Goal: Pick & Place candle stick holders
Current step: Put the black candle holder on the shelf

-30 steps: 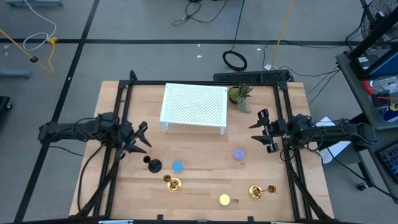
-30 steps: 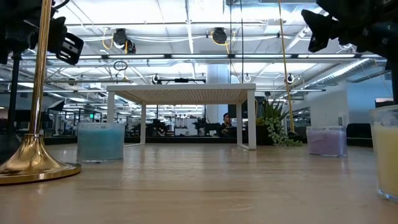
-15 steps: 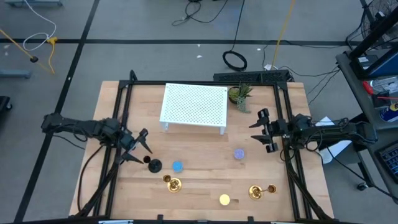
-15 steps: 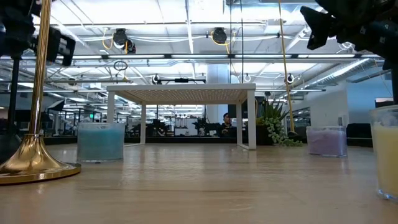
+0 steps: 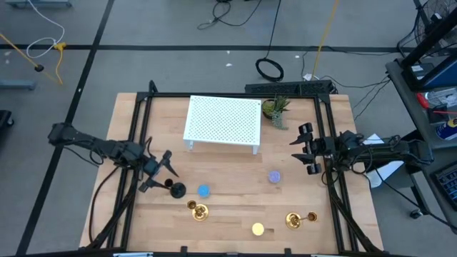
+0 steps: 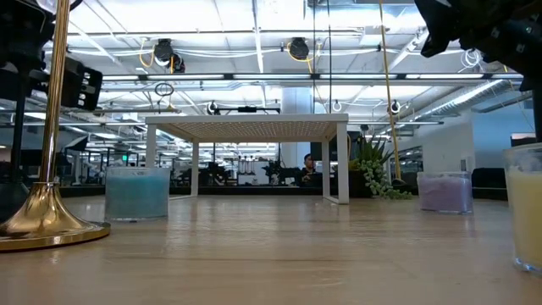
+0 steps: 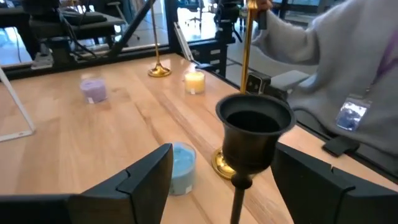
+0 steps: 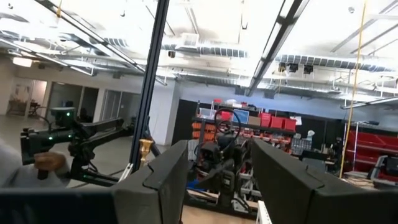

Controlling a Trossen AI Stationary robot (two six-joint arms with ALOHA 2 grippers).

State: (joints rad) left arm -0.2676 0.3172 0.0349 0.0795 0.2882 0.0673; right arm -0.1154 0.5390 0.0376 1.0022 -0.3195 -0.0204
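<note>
Pale wood covers the desk (image 5: 235, 207), with a white perforated shelf (image 5: 223, 123) at its back and a small green plant (image 5: 275, 110) beside that. The left pincer (image 5: 158, 173) reaches in low with its fingers (image 7: 146, 176) spread apart; in the left wrist view the black candle stick holder (image 7: 252, 140) stands upright between them, with a gap on either side. A blue candle (image 5: 203, 190) sits just beside that holder, and one gold candle stick holder (image 5: 198, 209) stands near, toward the front edge. The other gold candle stick holder (image 5: 298, 219) stands upright near a yellow candle (image 5: 258, 229). The right pincer (image 5: 304, 149) hovers at the desk's right side, its fingers apart and empty, near a lilac candle (image 5: 275, 177).
</note>
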